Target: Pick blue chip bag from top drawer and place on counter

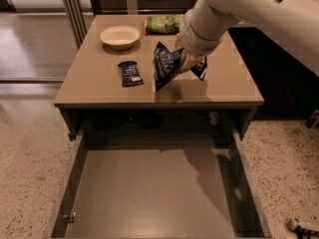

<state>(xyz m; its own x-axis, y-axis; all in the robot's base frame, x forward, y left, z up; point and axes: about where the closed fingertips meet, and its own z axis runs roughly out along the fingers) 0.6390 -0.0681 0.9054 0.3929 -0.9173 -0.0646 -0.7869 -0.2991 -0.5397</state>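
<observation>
The blue chip bag (pixel 165 65), dark navy with white lettering, hangs tilted above the middle of the tan counter (pixel 99 91). My gripper (pixel 187 61) is shut on its right side, coming down from the white arm at the upper right. The bag's lower tip is just above the counter's front half; I cannot tell whether it touches. The top drawer (pixel 149 198) is pulled fully open below the counter, with its grey-brown bottom bare.
A small flat dark-blue bar wrapper (pixel 130 73) lies left of the bag. A cream bowl (pixel 119 36) sits at the back left. A green chip bag (pixel 163 24) lies at the back middle. Speckled floor surrounds the table.
</observation>
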